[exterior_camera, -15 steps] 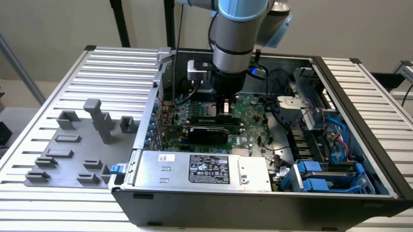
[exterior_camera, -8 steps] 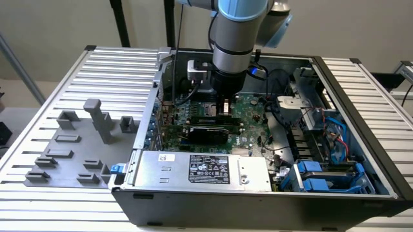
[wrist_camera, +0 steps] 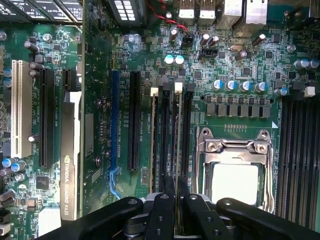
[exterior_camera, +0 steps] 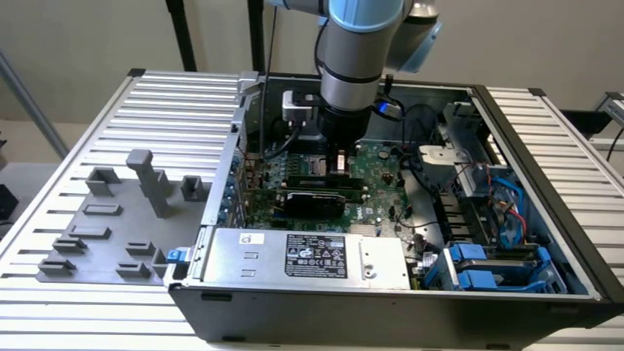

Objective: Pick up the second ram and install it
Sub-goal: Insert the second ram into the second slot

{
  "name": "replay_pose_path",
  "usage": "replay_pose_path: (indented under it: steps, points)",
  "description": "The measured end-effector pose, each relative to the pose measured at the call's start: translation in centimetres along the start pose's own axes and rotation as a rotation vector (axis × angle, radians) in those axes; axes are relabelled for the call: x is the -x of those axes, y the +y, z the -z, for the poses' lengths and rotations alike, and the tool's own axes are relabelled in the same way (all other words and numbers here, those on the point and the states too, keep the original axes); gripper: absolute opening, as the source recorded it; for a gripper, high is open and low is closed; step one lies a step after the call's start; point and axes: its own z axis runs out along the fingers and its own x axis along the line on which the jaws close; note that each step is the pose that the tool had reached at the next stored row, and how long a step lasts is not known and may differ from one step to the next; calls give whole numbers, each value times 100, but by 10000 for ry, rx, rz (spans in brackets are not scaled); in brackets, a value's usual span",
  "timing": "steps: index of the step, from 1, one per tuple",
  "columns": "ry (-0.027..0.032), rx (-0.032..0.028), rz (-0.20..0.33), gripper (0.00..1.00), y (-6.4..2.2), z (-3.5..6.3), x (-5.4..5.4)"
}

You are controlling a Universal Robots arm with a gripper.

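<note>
The install step is under way: the tool [wrist_camera: 176, 200] pinches the second ram [wrist_camera: 176, 145] edge-on over the memory slots [wrist_camera: 165, 145] beside the processor socket [wrist_camera: 235, 170], apparently part-seated. Next: straight, even downward pressure.

The second ram [wrist_camera: 176, 135], a long thin green stick seen edge-on, stands upright in a memory slot on the motherboard [wrist_camera: 100, 125], beside the processor socket [wrist_camera: 235, 170].
</note>
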Motion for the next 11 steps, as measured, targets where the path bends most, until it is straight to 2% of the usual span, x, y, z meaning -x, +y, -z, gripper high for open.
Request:
replay_pose_path:
  steps: [11]
  points:
    - [5, 1, 1, 14, 0, -16, 6]
